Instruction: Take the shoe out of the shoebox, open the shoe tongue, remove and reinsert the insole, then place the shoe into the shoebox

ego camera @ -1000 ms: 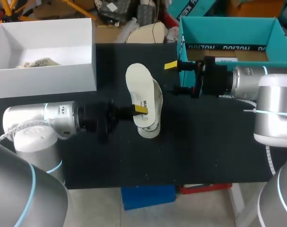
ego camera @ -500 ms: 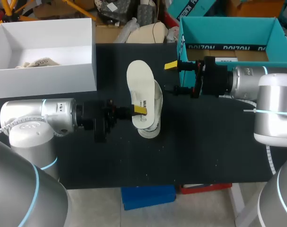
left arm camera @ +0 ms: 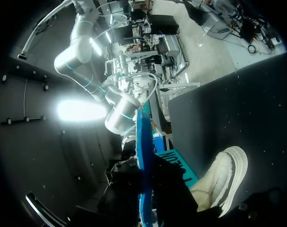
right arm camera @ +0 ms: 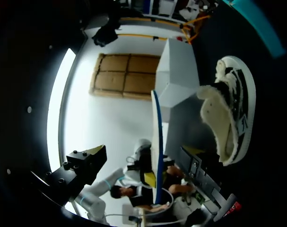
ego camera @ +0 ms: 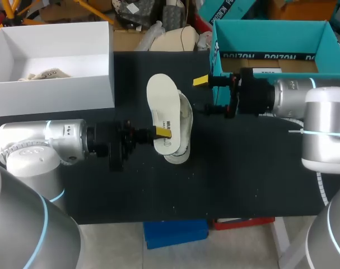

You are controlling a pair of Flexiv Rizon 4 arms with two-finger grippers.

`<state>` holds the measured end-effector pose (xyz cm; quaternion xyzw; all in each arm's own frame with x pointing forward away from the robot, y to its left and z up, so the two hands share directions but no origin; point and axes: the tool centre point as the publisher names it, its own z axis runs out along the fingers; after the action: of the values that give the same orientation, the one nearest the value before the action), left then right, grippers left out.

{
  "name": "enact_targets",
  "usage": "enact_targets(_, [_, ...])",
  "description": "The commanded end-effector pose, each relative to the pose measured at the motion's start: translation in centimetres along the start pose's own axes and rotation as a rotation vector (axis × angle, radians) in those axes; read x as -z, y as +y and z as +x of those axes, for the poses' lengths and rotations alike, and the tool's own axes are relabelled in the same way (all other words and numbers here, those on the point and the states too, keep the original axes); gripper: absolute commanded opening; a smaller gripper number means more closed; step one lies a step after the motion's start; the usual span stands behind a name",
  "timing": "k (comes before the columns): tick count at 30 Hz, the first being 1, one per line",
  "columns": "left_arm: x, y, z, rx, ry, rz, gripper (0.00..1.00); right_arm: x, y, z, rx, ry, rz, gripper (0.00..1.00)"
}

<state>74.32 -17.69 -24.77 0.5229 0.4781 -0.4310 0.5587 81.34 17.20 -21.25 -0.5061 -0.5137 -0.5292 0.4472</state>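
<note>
Left gripper (ego camera: 163, 133) clamped on heel end of flat white foam insole (ego camera: 160, 103), held over cream low-top sneaker (ego camera: 186, 116) lying on black table (ego camera: 242, 168). Right gripper (ego camera: 206, 95) spread wide, empty, beside sneaker, before teal cardboard shoebox (ego camera: 270, 31).

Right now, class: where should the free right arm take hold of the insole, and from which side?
The insole by its toe end, from the right. The left arm's jaws pinch its heel end; the thin, flat toe end juts clear past the shoe.
</note>
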Motion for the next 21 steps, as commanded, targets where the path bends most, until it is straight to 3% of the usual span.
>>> enact_targets(1, [0.0,-0.1,0.0,-0.003,0.002,-0.005,0.00,-0.7,0.6,-0.3,0.001,-0.014,0.071,1.00])
enact_targets(15, [0.0,-0.1,0.0,-0.003,0.002,-0.005,0.00,-4.2,-0.7,-2.0,0.006,0.011,0.164,1.00])
enact_targets(16, [0.0,-0.1,0.0,-0.003,0.002,-0.005,0.00,-4.3,-0.7,-2.0,0.006,0.010,0.165,0.98])
enact_targets(18, [0.0,-0.1,0.0,-0.003,0.002,-0.005,0.00,-4.5,-0.8,-2.1,0.004,0.007,0.168,0.78])
enact_targets(20, [0.0,-0.1,0.0,-0.003,0.002,-0.005,0.00,-4.8,-0.9,-2.1,0.003,-0.002,0.173,0.75])
enact_targets(21, [0.0,-0.1,0.0,-0.003,0.002,-0.005,0.00,-5.0,-0.9,-2.1,0.005,-0.007,0.178,0.63])
